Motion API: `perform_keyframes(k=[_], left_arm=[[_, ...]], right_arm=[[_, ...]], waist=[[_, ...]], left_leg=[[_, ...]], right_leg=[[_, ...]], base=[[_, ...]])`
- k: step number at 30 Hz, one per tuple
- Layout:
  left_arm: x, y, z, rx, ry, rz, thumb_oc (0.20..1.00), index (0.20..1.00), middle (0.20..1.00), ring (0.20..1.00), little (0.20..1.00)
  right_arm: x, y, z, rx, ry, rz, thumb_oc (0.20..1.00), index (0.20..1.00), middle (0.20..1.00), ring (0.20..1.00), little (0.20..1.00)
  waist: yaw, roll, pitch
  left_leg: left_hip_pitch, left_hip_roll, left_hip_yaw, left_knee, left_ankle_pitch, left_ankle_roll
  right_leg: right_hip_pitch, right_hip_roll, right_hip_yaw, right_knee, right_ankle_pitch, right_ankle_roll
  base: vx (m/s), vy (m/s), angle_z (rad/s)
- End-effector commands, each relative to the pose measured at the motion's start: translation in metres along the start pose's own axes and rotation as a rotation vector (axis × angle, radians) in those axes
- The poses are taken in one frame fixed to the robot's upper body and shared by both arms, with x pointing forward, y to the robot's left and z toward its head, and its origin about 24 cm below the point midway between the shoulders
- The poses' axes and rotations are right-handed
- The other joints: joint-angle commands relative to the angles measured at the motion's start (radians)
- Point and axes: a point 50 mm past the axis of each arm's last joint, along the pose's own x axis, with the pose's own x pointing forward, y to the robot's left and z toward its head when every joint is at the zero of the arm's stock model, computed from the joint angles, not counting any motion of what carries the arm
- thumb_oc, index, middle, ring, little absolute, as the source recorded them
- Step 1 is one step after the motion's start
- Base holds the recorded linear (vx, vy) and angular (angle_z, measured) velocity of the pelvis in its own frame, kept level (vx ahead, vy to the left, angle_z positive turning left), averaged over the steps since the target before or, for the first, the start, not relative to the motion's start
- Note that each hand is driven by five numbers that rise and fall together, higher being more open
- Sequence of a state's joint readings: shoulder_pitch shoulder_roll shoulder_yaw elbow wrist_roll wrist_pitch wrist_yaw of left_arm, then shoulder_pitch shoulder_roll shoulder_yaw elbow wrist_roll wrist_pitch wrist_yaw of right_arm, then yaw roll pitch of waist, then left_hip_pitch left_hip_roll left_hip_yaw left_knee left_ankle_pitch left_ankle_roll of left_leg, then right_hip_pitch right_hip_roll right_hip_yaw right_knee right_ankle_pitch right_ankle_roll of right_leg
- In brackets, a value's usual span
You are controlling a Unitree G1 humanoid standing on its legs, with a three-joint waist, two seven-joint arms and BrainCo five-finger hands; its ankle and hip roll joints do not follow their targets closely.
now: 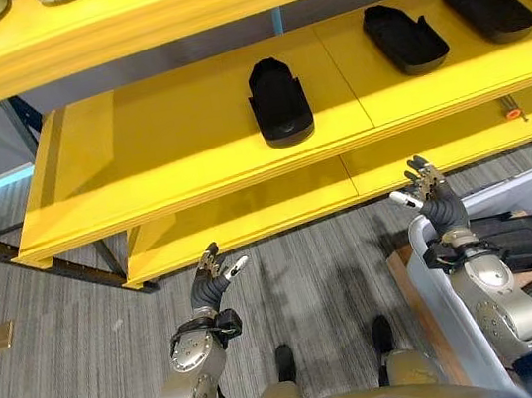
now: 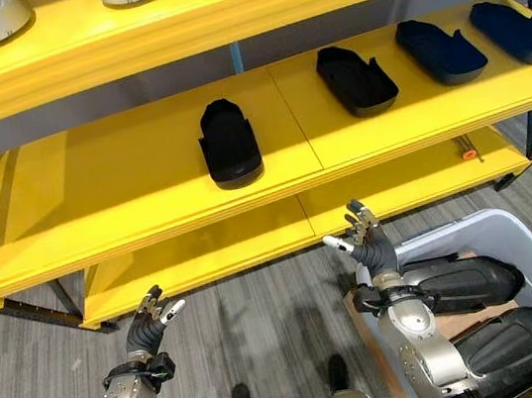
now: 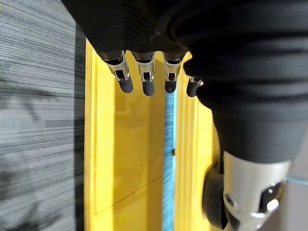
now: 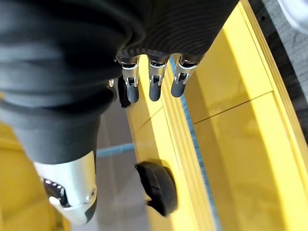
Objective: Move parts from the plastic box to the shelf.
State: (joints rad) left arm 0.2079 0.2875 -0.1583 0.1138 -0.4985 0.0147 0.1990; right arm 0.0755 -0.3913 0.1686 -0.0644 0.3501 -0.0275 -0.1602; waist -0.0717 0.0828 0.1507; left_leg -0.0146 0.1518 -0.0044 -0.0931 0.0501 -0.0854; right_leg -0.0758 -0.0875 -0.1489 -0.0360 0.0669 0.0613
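Head stereo pair looks down, sharing shelf (image 1: 189, 150); wrist cameras face it close.

Yellow shelf (image 1: 187, 141), black parts (image 1: 279, 102)

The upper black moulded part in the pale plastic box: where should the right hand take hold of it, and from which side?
Probably across its narrower, rounded end, from above. The upper black moulded part lies flat with its rounded back up across the pale plastic box, above a second black part; its top is exposed while the box walls block the sides. The right hand hangs open beside it, the left hand open too.
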Motion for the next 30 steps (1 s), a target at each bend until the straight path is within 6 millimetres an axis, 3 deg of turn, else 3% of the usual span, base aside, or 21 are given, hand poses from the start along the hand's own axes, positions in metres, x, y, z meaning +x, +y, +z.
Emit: perform_keyframes(k=[1,6,14,19,30], left_arm=[[0.004,0.014,0.018,0.097,-0.096,0.013,1.0,1.0,1.0,1.0,1.0],[0.003,0.019,0.018,0.136,-0.109,0.024,1.0,1.0,1.0,1.0,1.0],[0.005,0.019,0.025,0.146,-0.137,0.016,1.0,1.0,1.0,1.0,1.0],[0.006,0.017,0.03,0.149,-0.158,0.004,1.0,1.0,1.0,1.0,1.0],[0.01,0.01,0.046,0.148,-0.221,-0.023,1.0,1.0,1.0,1.0,1.0]], right_arm=[[0.013,-0.001,0.026,-0.298,-0.166,-0.008,1.0,1.0,1.0,1.0,1.0],[0.025,-0.005,0.024,-0.611,-0.184,-0.024,1.0,1.0,1.0,1.0,1.0],[0.053,-0.004,0.016,-0.857,-0.148,-0.026,1.0,1.0,1.0,1.0,1.0],[0.07,0.0,0.02,-0.895,-0.15,-0.042,1.0,1.0,1.0,1.0,1.0],[0.096,0.026,0.055,-0.898,-0.275,-0.067,1.0,1.0,1.0,1.0,1.0]], waist=[[0.018,-0.038,-0.006],[0.043,-0.047,-0.006],[0.088,-0.057,0.007],[0.106,-0.059,0.024],[0.141,-0.054,0.106]], left_leg=[[0.049,0.066,0.034,0.017,0.025,-0.035],[0.049,0.056,0.032,0.011,0.014,-0.03],[0.035,0.046,0.018,0.007,0.014,-0.028],[0.018,0.045,0.01,0.008,0.017,-0.027],[-0.083,0.03,-0.001,0.049,0.024,-0.019]], right_leg=[[0.006,-0.088,0.052,0.142,-0.135,0.082],[0.022,-0.1,0.045,0.108,-0.121,0.094],[0.04,-0.111,0.025,0.076,-0.11,0.095],[0.032,-0.113,0.019,0.073,-0.108,0.094],[-0.055,-0.126,0.017,0.101,-0.097,0.089]], base=[[0.04,0.045,-0.02],[0.0,0.0,0.0],[0.0,-0.001,0.01],[-0.01,-0.007,0.06],[-0.05,0.003,0.04]])
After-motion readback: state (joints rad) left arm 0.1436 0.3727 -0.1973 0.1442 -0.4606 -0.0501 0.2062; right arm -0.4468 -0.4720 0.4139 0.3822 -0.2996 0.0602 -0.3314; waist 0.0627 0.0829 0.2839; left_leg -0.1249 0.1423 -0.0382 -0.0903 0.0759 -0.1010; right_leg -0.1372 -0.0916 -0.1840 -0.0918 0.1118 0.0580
